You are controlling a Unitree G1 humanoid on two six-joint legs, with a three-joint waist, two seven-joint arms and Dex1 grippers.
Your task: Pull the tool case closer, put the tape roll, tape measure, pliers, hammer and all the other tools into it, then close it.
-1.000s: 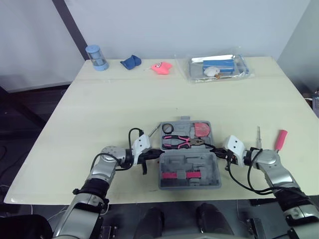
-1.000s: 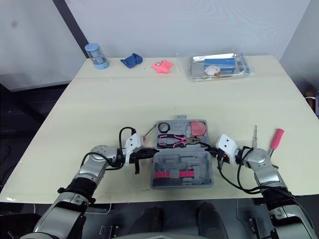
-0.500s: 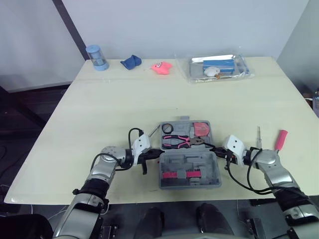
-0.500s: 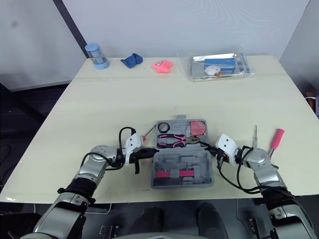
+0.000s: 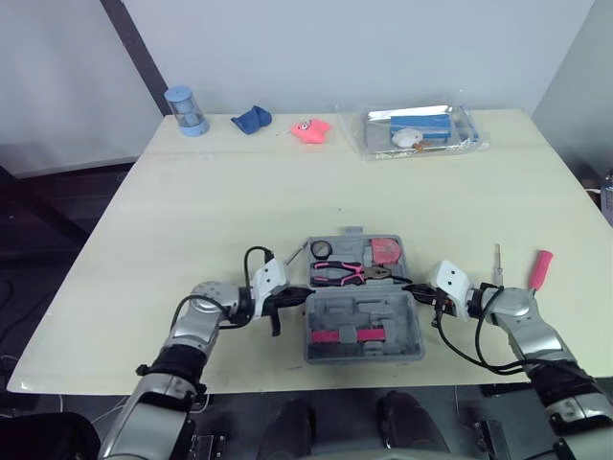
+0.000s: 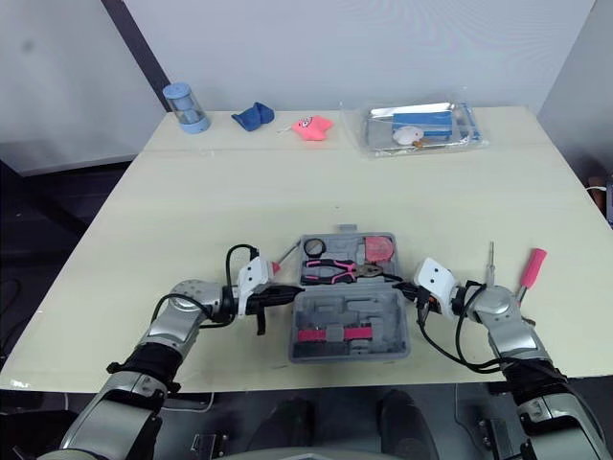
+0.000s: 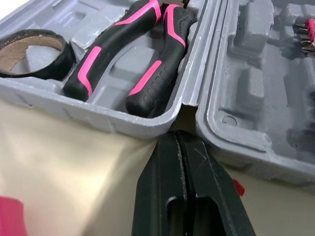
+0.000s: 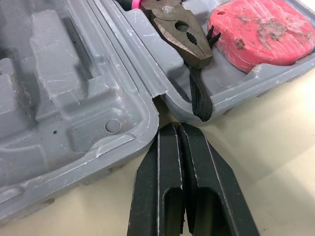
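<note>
The grey tool case [image 5: 362, 310] lies open near the table's front edge. Its far half holds the black tape roll [image 5: 322, 247], the pink-handled pliers [image 5: 349, 273] and the pink tape measure [image 5: 387, 251]. The near half carries a pink strip of bits [image 5: 347, 334]. My left gripper [image 7: 177, 136] is shut, its tip against the hinge gap on the case's left side. My right gripper [image 8: 175, 128] is shut too, tip at the hinge gap on the right side. A pink-handled hammer [image 5: 539, 268] and a thin metal tool [image 5: 496, 259] lie on the table right of the case.
Along the far edge stand a blue cup [image 5: 186, 110], a blue cloth [image 5: 251, 119], a pink toy [image 5: 310, 129] and a clear tray [image 5: 458, 134] with a blue box. A small pink-tipped tool [image 6: 283, 251] lies by the case's far left corner.
</note>
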